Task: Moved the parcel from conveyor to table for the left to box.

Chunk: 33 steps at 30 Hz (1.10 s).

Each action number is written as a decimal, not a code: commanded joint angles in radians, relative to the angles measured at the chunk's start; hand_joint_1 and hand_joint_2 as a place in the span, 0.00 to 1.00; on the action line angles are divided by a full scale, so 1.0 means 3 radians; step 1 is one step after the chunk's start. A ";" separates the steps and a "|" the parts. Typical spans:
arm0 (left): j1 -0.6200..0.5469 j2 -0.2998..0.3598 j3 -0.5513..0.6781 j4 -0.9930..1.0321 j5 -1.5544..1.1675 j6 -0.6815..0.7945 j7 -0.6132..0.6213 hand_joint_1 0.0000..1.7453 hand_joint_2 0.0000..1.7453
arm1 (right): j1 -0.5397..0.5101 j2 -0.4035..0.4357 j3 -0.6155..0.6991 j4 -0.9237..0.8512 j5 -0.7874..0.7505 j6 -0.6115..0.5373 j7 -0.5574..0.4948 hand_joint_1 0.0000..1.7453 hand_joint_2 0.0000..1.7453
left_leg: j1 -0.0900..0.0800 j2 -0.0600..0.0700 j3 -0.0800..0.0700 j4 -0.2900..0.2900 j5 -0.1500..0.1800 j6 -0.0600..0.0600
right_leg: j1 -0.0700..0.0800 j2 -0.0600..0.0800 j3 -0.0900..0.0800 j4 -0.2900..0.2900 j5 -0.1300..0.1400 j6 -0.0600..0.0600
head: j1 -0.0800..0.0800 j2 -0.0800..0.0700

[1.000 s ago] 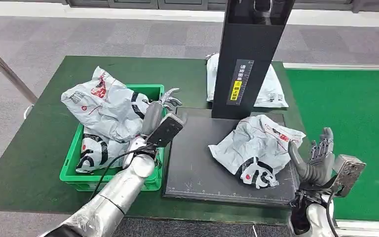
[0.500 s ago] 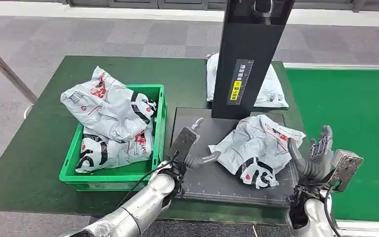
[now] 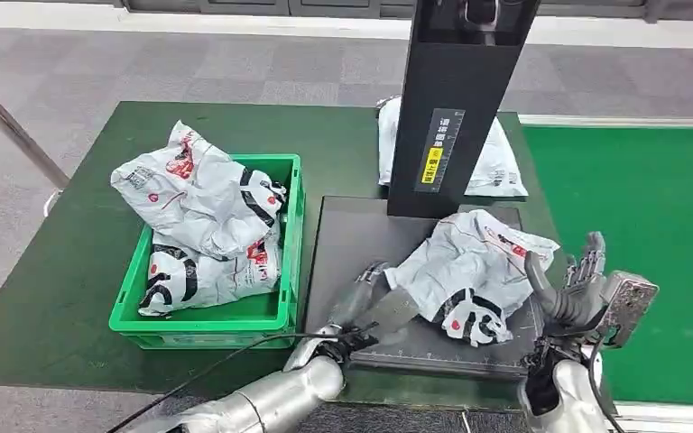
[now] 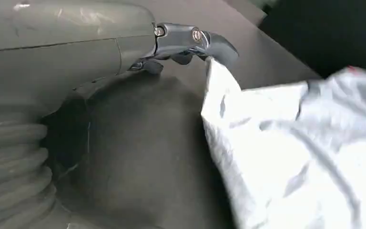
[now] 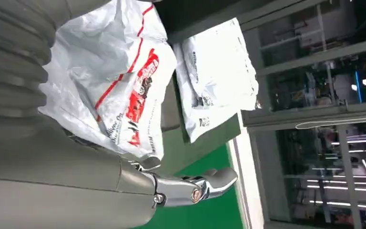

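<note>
Our left hand (image 3: 372, 290) has swung across from above the green crate (image 3: 289, 236) to the near left corner of the parcel (image 3: 469, 271), low over the dark platform (image 3: 343, 236). In the left wrist view a fingertip (image 4: 219, 44) touches the parcel's edge, but the fingers look spread and nothing is gripped yet. Our right hand (image 3: 576, 287) has stayed beside the parcel's right side, fingers upright and apart, holding nothing.

The parcel lies crumpled on the platform on the surface (image 3: 81, 298), in front of the black column (image 3: 456, 99), so we judge the conveyor-to-surface move done and the boxing reach begun. The crate already holds other parcels (image 3: 198, 203). Another bag (image 3: 496, 167) lies behind the column.
</note>
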 commanded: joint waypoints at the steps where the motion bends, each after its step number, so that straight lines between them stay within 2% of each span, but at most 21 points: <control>1: -0.0271 0.0088 -0.1330 0.0360 -0.1131 -0.0273 0.0883 0.00 1.00 | -0.0161 0.0140 0.0051 0.0244 0.0042 0.0035 -0.0023 0.00 1.00 | 0.0002 0.0019 0.0013 -0.0008 0.0000 -0.0003 | 0.0003 0.0014 0.0008 -0.0008 0.0005 -0.0005 | 0.0000 0.0000; 2: -0.0268 0.0088 -0.1345 0.0319 -0.1247 -0.0531 0.0946 0.03 1.00 | -0.0171 0.0159 0.0033 0.0240 0.0060 0.0047 -0.0034 0.00 1.00 | 0.0003 0.0018 0.0013 -0.0007 0.0000 -0.0003 | 0.0004 0.0014 0.0009 -0.0009 0.0005 -0.0005 | 0.0000 0.0000; 3: -0.0276 0.0088 -0.1399 0.0301 -0.1463 -0.0600 0.1061 1.00 1.00 | -0.0177 0.0175 0.0010 0.0227 0.0076 0.0057 -0.0041 0.00 1.00 | 0.0001 0.0022 0.0015 -0.0009 0.0001 -0.0004 | 0.0003 0.0017 0.0008 -0.0009 0.0006 -0.0006 | -0.0003 0.0000; 7: -0.0225 0.0088 -0.1213 0.0282 -0.1842 -0.0735 0.1144 1.00 1.00 | -0.0181 0.0161 -0.0049 0.0198 0.0091 0.0107 -0.0036 0.00 1.00 | 0.0001 0.0020 0.0017 -0.0011 0.0002 -0.0002 | 0.0002 0.0014 0.0012 -0.0011 0.0008 -0.0005 | 0.0000 0.0000; 10: -0.0190 0.0088 -0.1022 0.0296 -0.2045 -0.0588 0.1128 1.00 1.00 | -0.0163 0.0157 -0.0076 0.0182 0.0061 0.0159 -0.0016 0.00 1.00 | 0.0000 0.0011 0.0025 -0.0006 -0.0001 0.0002 | 0.0001 0.0006 0.0027 -0.0008 0.0002 0.0000 | 0.0000 0.0000; 12: -0.0160 0.0088 -0.0768 0.0273 -0.2032 -0.0242 0.1029 1.00 1.00 | -0.0115 0.0185 -0.0099 0.0081 0.0046 0.0174 -0.0016 0.00 1.00 | 0.0000 0.0018 0.0030 -0.0011 0.0001 0.0002 | 0.0001 0.0010 0.0029 -0.0012 0.0006 -0.0003 | 0.0000 0.0000; 20: -0.0170 0.0088 -0.0756 0.0271 -0.2036 -0.0254 0.1026 1.00 1.00 | -0.0102 0.0190 -0.0098 0.0057 0.0045 0.0173 -0.0012 0.00 1.00 | 0.0001 0.0013 0.0028 -0.0006 0.0000 0.0001 | 0.0002 0.0006 0.0027 -0.0008 0.0001 -0.0001 | 0.0000 0.0000; 21: -0.0153 0.0088 -0.0680 0.0245 -0.2018 -0.0054 0.0980 1.00 1.00 | -0.0097 0.0204 -0.0102 0.0044 0.0046 0.0174 -0.0012 0.00 1.00 | 0.0000 0.0010 0.0028 -0.0004 0.0000 0.0001 | 0.0001 0.0004 0.0027 -0.0004 -0.0001 0.0000 | 0.0000 0.0000; 23: -0.0171 0.0088 -0.0653 0.0254 -0.2015 -0.0070 0.0954 1.00 1.00 | -0.0085 0.0222 -0.0096 0.0023 0.0050 0.0174 -0.0003 0.00 1.00 | 0.0000 0.0013 0.0030 -0.0007 0.0000 0.0000 | 0.0001 0.0007 0.0027 -0.0007 0.0001 -0.0001 | 0.0000 0.0000; 24: -0.0142 0.0088 -0.0480 0.0218 -0.1932 0.0275 0.0790 1.00 1.00 | -0.0083 0.0231 -0.0094 0.0017 0.0058 0.0185 0.0025 0.00 1.00 | 0.0001 0.0015 0.0032 -0.0009 0.0000 -0.0001 | 0.0002 0.0008 0.0029 -0.0010 0.0002 -0.0002 | 0.0000 0.0000; 27: -0.0140 0.0088 -0.0119 0.0182 -0.1630 0.0465 0.0381 1.00 1.00 | -0.0097 0.0229 -0.0112 0.0042 0.0057 0.0193 0.0026 0.00 1.00 | 0.0001 0.0009 0.0023 -0.0002 -0.0001 -0.0001 | 0.0002 0.0005 0.0020 -0.0003 0.0000 -0.0001 | 0.0000 0.0000; 29: -0.0055 0.0088 0.0523 0.0047 -0.1845 0.0465 0.0147 1.00 1.00 | -0.0069 0.0219 -0.0116 0.0027 0.0054 0.0197 0.0031 0.00 1.00 | -0.0001 0.0015 0.0023 -0.0007 0.0001 -0.0002 | 0.0000 0.0009 0.0017 -0.0005 0.0002 -0.0003 | 0.0000 0.0000; 31: 0.0198 0.0088 0.1701 -0.0320 -0.2548 0.0465 -0.0269 1.00 1.00 | -0.0008 0.0210 -0.0125 -0.0025 0.0037 0.0183 0.0039 0.00 1.00 | 0.0000 0.0007 0.0017 -0.0003 0.0000 -0.0001 | 0.0001 0.0003 0.0014 -0.0003 0.0000 -0.0001 | 0.0000 0.0000; 33: 0.0246 0.0088 0.2129 -0.0511 -0.2676 0.0465 -0.0507 1.00 1.00 | 0.0016 0.0198 -0.0123 -0.0035 0.0019 0.0173 0.0043 0.00 1.00 | 0.0000 0.0013 0.0021 -0.0008 0.0000 -0.0002 | 0.0001 0.0008 0.0016 -0.0008 0.0002 -0.0003 | 0.0000 0.0000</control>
